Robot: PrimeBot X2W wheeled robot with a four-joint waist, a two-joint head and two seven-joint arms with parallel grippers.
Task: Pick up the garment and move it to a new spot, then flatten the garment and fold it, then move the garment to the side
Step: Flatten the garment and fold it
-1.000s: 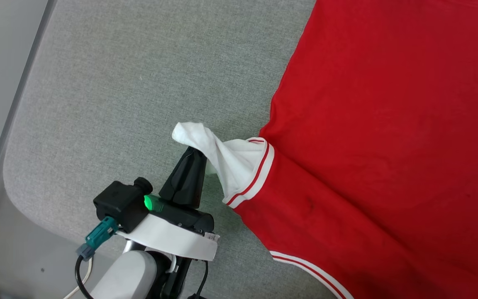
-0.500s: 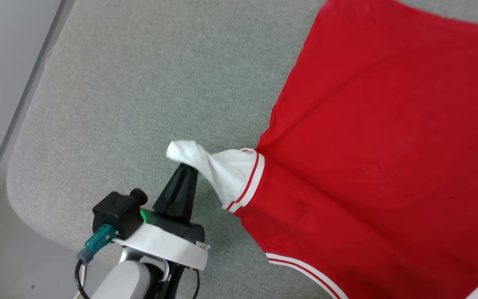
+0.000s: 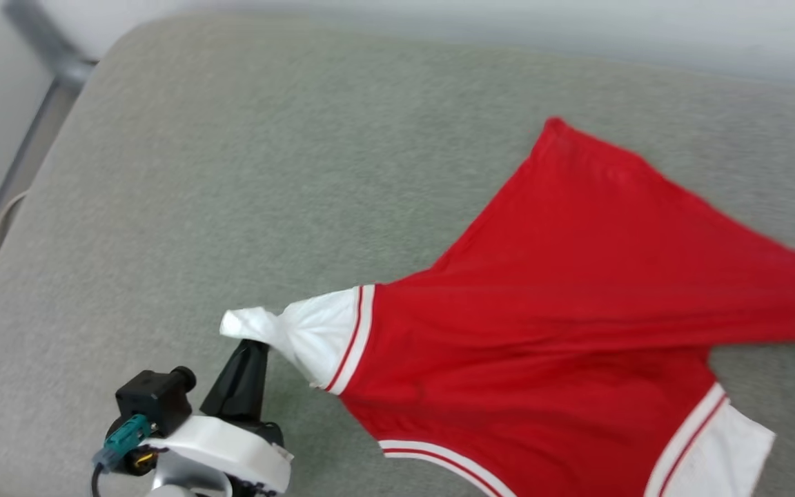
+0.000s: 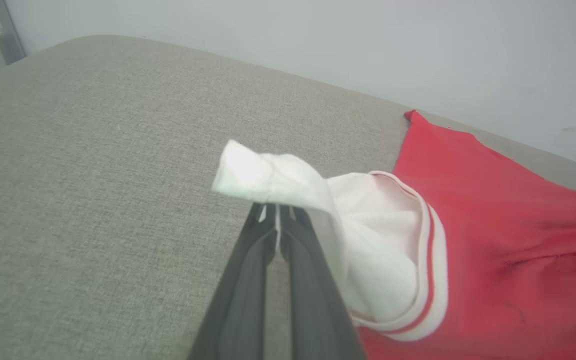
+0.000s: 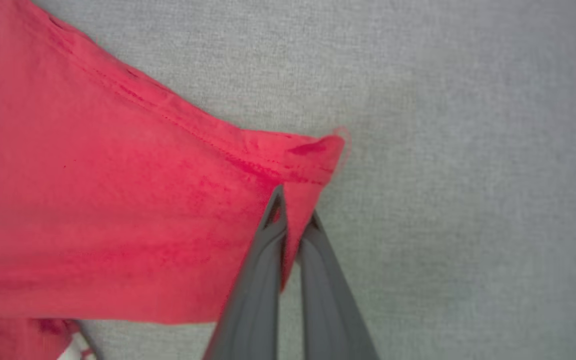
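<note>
The garment [image 3: 577, 304], a red shirt with white sleeves and red-white striped trim, lies stretched across the grey padded surface [image 3: 232, 172]. My left gripper [image 3: 249, 345] at the lower left is shut on the tip of the white sleeve [image 3: 301, 335], which bunches up over the fingertips. In the left wrist view the left gripper [image 4: 275, 215] pinches that sleeve [image 4: 288, 175] with the red body [image 4: 493, 200] to its right. In the right wrist view my right gripper [image 5: 293, 212] is shut on a red hem corner [image 5: 303, 155] of the garment, lifted slightly off the surface.
The grey surface's far edge [image 3: 439, 48] meets a pale wall [image 4: 318, 35]. A dark metal post [image 3: 45, 48] stands at its upper left corner. A second white sleeve [image 3: 715, 442] lies at the lower right. Bare grey padding spreads left of the shirt.
The head camera has tilted up, bringing the far edge into view. The sleeve in the left gripper is pulled tauter, and the red body now stretches out to the right.
</note>
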